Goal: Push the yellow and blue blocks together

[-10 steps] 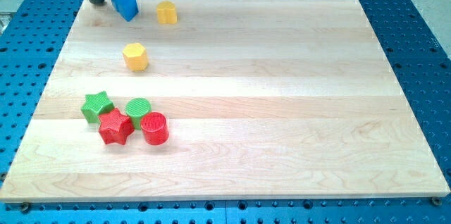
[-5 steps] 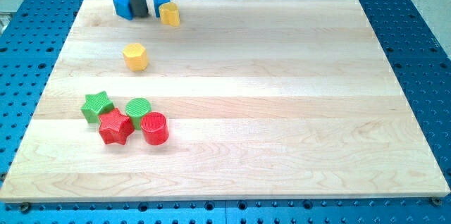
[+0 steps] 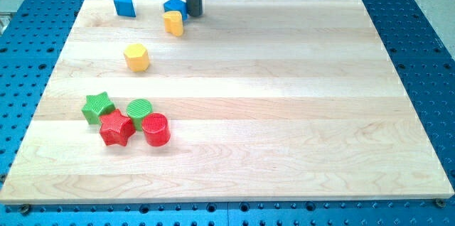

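Camera view: my tip sits at the top edge of the pale wooden board, just right of a blue block (shape unclear, partly hidden by the rod) that touches a small yellow heart-shaped block below it. No claw on this rig, just the bare rod, holding nothing. Another blue wedge-shaped block lies apart to the left, a yellow hexagonal block lower down, and the green star, green cylinder, red star and red cylinder cluster lower left.
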Robot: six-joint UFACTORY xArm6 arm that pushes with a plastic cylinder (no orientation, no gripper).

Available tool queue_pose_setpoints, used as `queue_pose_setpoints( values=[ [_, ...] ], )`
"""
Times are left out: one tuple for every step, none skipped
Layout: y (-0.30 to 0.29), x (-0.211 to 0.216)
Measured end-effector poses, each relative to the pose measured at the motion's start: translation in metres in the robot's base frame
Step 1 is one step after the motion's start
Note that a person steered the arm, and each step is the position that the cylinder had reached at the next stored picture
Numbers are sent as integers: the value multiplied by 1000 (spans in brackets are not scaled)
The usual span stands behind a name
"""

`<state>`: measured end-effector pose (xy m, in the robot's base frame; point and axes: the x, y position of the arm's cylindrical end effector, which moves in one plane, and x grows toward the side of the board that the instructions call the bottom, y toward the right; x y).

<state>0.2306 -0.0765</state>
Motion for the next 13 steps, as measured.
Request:
queue_pose_setpoints(
  values=[
    [-4, 0],
    [17, 20],
    [22, 123],
    [-29, 162],
    [-43, 168],
    [-75, 184],
    [-99, 133],
    [-83, 102],
    [-81, 95],
    [-66, 91],
    [-144, 100],
    [-211, 49],
    [-214, 7]
  ],
)
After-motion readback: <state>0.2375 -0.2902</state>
